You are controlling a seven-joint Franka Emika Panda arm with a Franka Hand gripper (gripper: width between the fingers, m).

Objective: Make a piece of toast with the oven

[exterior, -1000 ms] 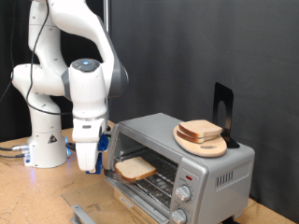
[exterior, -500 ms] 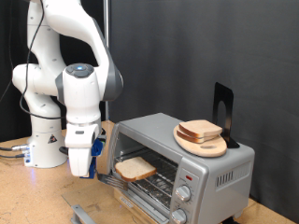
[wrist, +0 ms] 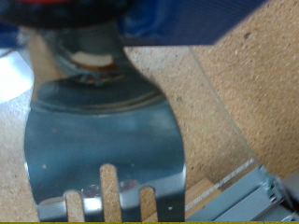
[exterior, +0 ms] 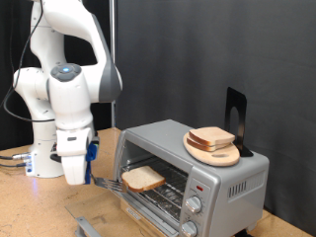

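Observation:
The silver-grey oven (exterior: 233, 176) stands at the exterior view's right with its glass door folded down. A piece of toast (exterior: 145, 178) lies flat on the wire rack at the oven's mouth. My gripper (exterior: 75, 176) is to the exterior view's left of the oven, low over the wooden table. It is shut on a metal slotted spatula (wrist: 103, 140), whose blade (exterior: 107, 181) points toward the oven and ends just short of the toast. In the wrist view the blade fills the middle and the toast is hidden. A grey edge of the oven door (wrist: 252, 191) shows in a corner.
A round light-wood board (exterior: 213, 153) on the oven's top carries two stacked bread slices (exterior: 211, 136). A black stand (exterior: 235, 111) rises behind it. The robot base (exterior: 49, 148) is at the exterior view's left. A grey object (exterior: 84, 223) lies at the bottom edge.
My arm has moved to the exterior view's left, drawing the spatula back from the oven. The toast stays on the rack.

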